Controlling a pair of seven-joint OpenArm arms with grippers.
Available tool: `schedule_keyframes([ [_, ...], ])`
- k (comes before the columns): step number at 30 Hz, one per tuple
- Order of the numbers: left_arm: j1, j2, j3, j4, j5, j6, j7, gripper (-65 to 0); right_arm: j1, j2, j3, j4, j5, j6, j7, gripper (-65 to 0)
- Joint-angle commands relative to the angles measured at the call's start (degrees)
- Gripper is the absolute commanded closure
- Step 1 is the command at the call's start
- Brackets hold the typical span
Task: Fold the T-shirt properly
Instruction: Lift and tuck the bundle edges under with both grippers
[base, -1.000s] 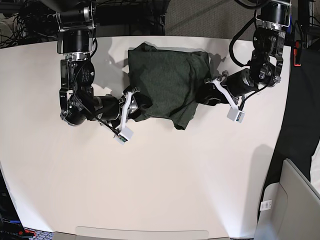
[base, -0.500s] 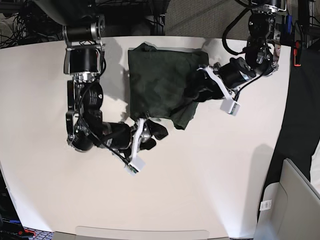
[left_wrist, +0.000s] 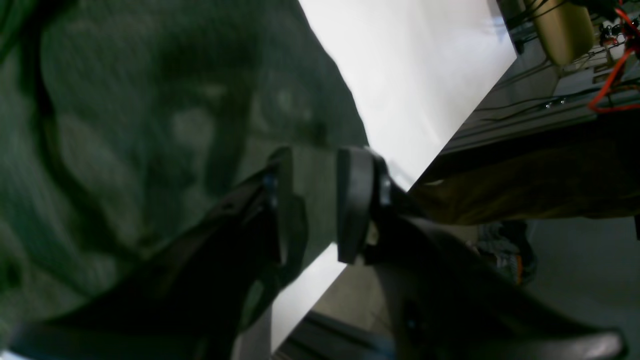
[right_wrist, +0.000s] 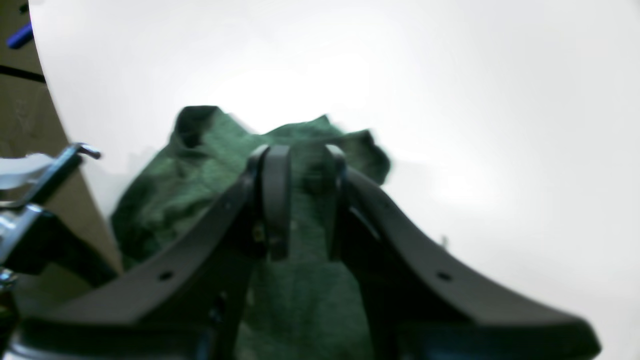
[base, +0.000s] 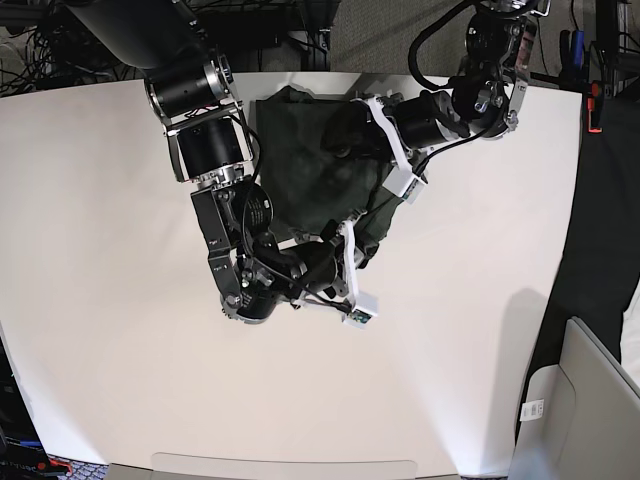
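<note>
The dark olive-green T-shirt (base: 300, 170) lies bunched at the back middle of the white table (base: 450, 350). My left gripper (base: 345, 135) is over the shirt's upper middle. In the left wrist view its jaws (left_wrist: 312, 200) stand nearly closed with shirt fabric (left_wrist: 150, 125) below them. My right gripper (base: 338, 252) is at the shirt's lower edge. In the right wrist view it (right_wrist: 302, 200) is partly closed above the green fabric (right_wrist: 200, 200). Both arms hide part of the shirt.
The table's far edge runs just behind the shirt, with cables and dark equipment (base: 300, 30) beyond it. A grey panel (base: 590, 400) stands off the table's right front corner. A red item (base: 595, 105) sits past the right edge.
My left gripper has swung left across the shirt, leaving the shirt where it lay. My right gripper has moved toward the front and then right along the shirt's lower edge.
</note>
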Motion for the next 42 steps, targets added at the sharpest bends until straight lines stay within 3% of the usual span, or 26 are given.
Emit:
schedule_keyframes([
  [1, -0.58, -0.20, -0.06, 0.20, -0.83, -0.34, -0.65, -11.0, 1.61, -0.62, -0.22, 0.87, 1.37, 0.30, 0.82, -9.5],
  [10, -0.58, -0.20, -0.06, -1.82, -0.83, -0.34, -0.74, -10.6, 0.74, 0.17, -0.31, -7.30, -0.12, 0.30, 0.82, -9.5],
  [14, -0.58, 0.33, -0.58, -2.88, -0.83, -0.17, -0.82, -10.6, 0.74, -1.23, -0.31, -10.56, -5.49, 0.30, 8.77, -9.5],
  [18, -0.58, 0.33, -0.23, -4.28, -0.83, -0.17, -0.74, -10.6, 0.91, -2.29, -0.31, -11.70, -6.45, 0.30, 15.37, -9.5],
  [22, 0.73, 0.24, -0.32, -4.28, -0.83, -0.17, -0.74, -10.5, 1.26, -2.45, -0.31, -12.05, -6.98, 0.30, 22.05, -9.5],
  [31, 2.41, 0.51, -0.06, -4.20, -0.83, -0.17, -0.74, -10.5, 0.82, -2.45, -0.13, -14.07, -15.60, 0.30, 34.79, -9.5],
  [35, 3.64, 0.07, -0.58, -2.79, -1.01, -0.25, -0.74, -10.5, 0.74, -2.45, 0.13, -13.02, -15.51, 0.30, 33.48, -9.4],
  [39, 5.75, -3.01, -1.29, 2.40, -1.10, -0.25, -0.65, -10.5, 0.74, -2.45, 0.13, -9.24, -15.60, 0.30, 29.87, -9.4],
  [42, 6.54, -3.10, -1.02, 3.54, -1.10, -0.25, -0.65, -10.5, 0.65, 0.00, -0.13, -7.39, -15.68, 0.30, 29.61, -9.4],
])
